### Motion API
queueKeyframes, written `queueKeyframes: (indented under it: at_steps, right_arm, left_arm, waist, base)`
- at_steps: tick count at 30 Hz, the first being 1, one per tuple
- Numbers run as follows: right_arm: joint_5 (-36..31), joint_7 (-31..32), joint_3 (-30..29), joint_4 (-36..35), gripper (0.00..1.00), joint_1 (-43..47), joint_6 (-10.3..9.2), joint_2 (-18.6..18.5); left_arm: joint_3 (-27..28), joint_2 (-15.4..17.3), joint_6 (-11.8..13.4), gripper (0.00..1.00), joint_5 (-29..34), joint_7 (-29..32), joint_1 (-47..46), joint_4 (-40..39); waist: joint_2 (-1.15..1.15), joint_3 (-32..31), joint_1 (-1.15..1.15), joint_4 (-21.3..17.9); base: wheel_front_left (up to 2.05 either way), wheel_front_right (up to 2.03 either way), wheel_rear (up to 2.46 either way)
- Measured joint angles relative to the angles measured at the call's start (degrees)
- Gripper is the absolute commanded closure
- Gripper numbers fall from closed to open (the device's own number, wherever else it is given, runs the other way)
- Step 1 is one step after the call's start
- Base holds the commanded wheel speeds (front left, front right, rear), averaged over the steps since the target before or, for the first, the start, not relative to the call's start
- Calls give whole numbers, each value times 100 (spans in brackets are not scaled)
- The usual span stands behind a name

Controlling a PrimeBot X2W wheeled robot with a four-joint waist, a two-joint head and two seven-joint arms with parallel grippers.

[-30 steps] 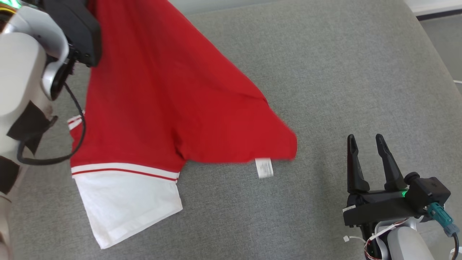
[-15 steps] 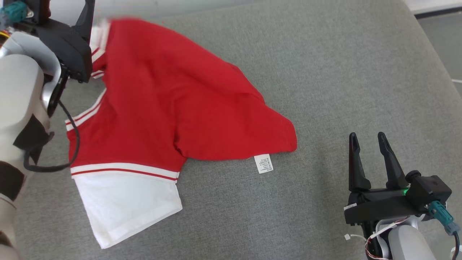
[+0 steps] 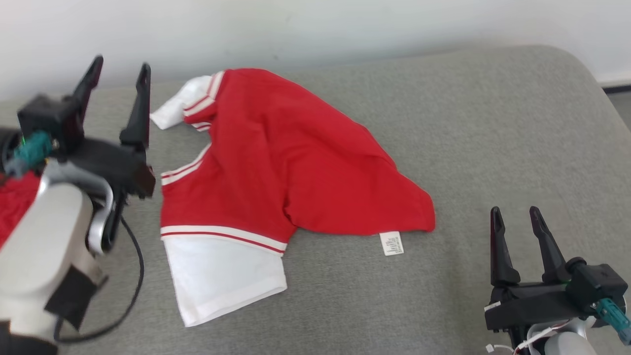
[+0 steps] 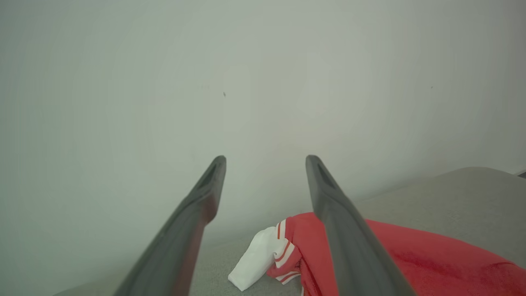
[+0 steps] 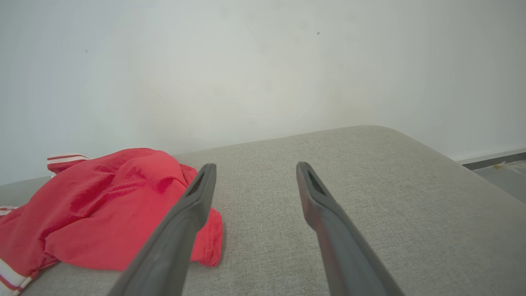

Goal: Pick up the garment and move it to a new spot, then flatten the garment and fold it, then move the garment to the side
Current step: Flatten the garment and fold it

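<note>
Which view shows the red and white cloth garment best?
Head view: the whole red and white cloth garment lies there. Left wrist view catches one white sleeve; right wrist view, a rumpled red corner.

Grey woven-fabric cushioned surface (image 3: 493,128), rounded at far right corner. Lying directly on it, left of centre: rumpled red garment (image 3: 296,162) with white sleeves and striped trim, partly bunched, not flat. White care label (image 3: 392,243) exposed at hem, touching fabric surface.
</note>
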Motion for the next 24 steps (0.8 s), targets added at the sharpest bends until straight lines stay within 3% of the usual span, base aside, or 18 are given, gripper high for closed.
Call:
queueKeyframes:
  at_steps: [11, 24]
  right_arm:
    - [-55, 0, -58, -79, 0, 270, 0, -73]
    - [-53, 0, -107, -43, 0, 592, 0, -142]
  left_arm:
    - [902, -189, 235, 0, 526, -1, 2235, -1680]
    - [1614, -464, 143, 0, 992, -1, 3857, -2381]
  waist:
    - [-1, -453, 0, 602]
    - [-1, -880, 0, 921]
  base:
    - [0, 0, 0]
    - [0, 0, 0]
